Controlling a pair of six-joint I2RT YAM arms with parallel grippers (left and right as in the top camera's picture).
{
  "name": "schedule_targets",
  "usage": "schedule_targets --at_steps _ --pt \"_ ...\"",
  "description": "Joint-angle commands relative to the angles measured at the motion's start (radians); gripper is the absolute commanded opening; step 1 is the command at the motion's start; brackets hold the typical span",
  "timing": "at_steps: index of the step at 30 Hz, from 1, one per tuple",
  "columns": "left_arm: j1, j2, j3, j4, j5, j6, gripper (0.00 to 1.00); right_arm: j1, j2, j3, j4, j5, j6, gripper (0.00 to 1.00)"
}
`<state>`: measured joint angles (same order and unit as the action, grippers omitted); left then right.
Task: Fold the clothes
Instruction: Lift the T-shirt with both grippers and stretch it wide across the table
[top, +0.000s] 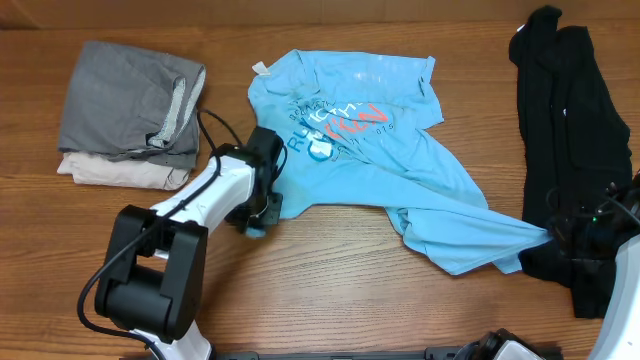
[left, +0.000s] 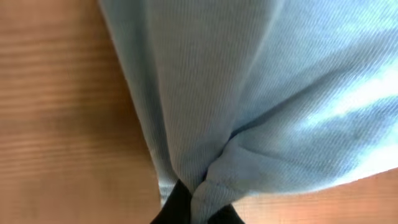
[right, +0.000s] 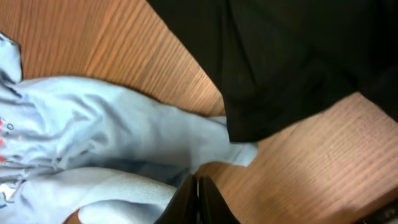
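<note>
Left gripper (left: 193, 208) pinches T-shirt (top: 370, 150) edge, fingertips cropped. Right gripper (right: 198, 199) clenched on the opposite corner, hard to see against black garment (top: 565, 120).

A warm brown wooden surface (top: 350, 290) with fine, straight grain running left to right fills the whole overhead view. Soft, even light falls on it, leaving only faint shadows.

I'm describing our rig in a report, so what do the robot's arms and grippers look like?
The left arm has white rounded links, bulky black joint housings and a thin black cable. The right arm looks alike, white and black. The right gripper's fingers are black.
</note>
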<state>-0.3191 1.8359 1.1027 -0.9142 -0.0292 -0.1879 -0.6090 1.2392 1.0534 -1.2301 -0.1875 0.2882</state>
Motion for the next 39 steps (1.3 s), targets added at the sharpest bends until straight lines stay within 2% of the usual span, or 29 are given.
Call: schedule_targets --at_steps 1,9,15,18,28,34,39 --pt "0.067 -0.097 0.130 -0.109 0.049 -0.032 0.04 -0.008 -0.005 0.140 -0.062 -0.017 -0.063 0.04" --pt "0.125 -0.413 0.504 -0.319 0.016 -0.018 0.04 -0.008 -0.006 0.505 -0.307 -0.037 -0.109 0.04" --pt "0.125 -0.526 0.773 -0.404 -0.058 -0.018 0.04 -0.008 -0.010 0.803 -0.464 -0.069 -0.122 0.04" --pt "0.125 -0.544 0.865 -0.445 -0.058 -0.018 0.04 -0.008 -0.041 0.879 -0.464 -0.078 -0.124 0.04" --pt "0.125 -0.560 1.247 -0.713 -0.129 -0.018 0.04 -0.007 -0.214 0.926 -0.464 -0.088 -0.117 0.04" --pt "0.125 -0.568 1.302 -0.775 -0.129 -0.018 0.04 -0.007 -0.290 0.937 -0.464 -0.079 -0.117 0.04" --pt "0.124 -0.528 1.300 -0.774 -0.196 -0.023 0.04 -0.008 -0.259 0.940 -0.463 -0.064 -0.113 0.04"
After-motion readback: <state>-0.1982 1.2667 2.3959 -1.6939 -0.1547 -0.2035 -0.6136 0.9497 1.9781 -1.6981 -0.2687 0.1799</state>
